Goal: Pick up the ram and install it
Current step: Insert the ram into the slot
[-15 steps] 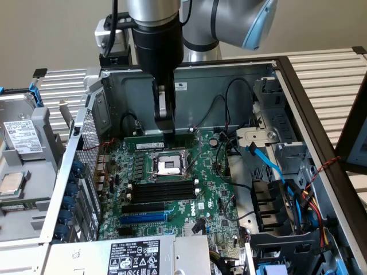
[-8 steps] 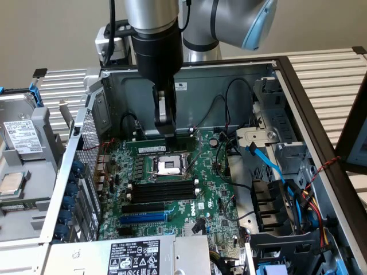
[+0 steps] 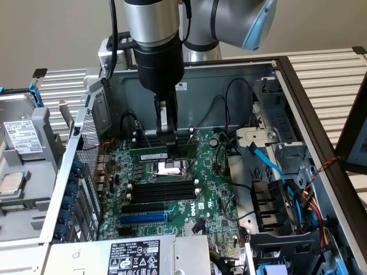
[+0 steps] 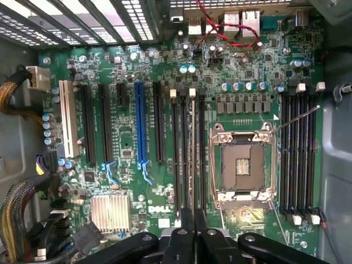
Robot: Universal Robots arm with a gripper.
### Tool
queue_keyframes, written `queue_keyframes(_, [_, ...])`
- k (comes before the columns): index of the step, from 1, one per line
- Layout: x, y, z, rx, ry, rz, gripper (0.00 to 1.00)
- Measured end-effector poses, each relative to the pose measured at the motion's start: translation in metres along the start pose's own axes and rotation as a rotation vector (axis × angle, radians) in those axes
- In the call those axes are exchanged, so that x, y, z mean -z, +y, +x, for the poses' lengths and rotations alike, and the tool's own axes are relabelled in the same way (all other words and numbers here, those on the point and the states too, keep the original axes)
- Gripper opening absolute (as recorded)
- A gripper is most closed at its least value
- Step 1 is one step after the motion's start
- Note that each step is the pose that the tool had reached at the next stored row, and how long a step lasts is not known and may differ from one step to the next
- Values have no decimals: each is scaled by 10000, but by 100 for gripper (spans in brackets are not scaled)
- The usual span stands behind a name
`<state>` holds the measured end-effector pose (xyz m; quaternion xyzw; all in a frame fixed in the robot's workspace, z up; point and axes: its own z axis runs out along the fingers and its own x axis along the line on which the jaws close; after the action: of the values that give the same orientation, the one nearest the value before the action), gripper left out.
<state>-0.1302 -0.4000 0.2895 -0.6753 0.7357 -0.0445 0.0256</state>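
One module is in hand: the gripper [image 3: 167, 142] is closed almost fully on the ram [image 3: 153, 156]. The ram hangs lengthwise under the fingertips inside the open computer case [image 3: 241, 71], above the motherboard [image 3: 178, 229], and by the look of it is not yet seated. In the wrist view the ram appears edge-on as a thin pale line. It runs parallel to the bank of black slots [image 4: 175, 154] between the CPU socket [image 4: 242, 165] and the blue slot [image 4: 140, 126].

Hazards, as judged from this position:
1. Lateral offset. The slots stand close together, so a small sideways error would set the board edge on a slot wall or in the neighbouring slot.
2. Tilt. If the stick sits canted in the fingers, one end would enter first and bind.
3. Reversed key. The notch orientation cannot be read here, and forcing a reversed stick would damage the contacts.
4. Closed white end clips [image 4: 173, 93]. These would block entry (whether they are open cannot be told).
5. Slip. The fingers hold flat, smooth board faces, so insertion force could push the stick up through the grip instead of driving it home.

Legible writing is limited to the DELL logo [image 4: 157, 209], printed in white on the motherboard. The ram's white label strip, the power supply label [image 3: 135, 258] and the hard drive label [image 3: 23, 140] all carry print too fine to read.
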Motion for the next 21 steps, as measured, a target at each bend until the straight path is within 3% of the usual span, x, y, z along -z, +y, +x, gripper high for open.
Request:
queue_keyframes(8, [-150,-35,9,-2,-6,57,12])
queue_keyframes(16, [-300,-35,166,17,-8,61,12])
queue_keyframes(21, [-389,-26,177,46,-10,61,12])
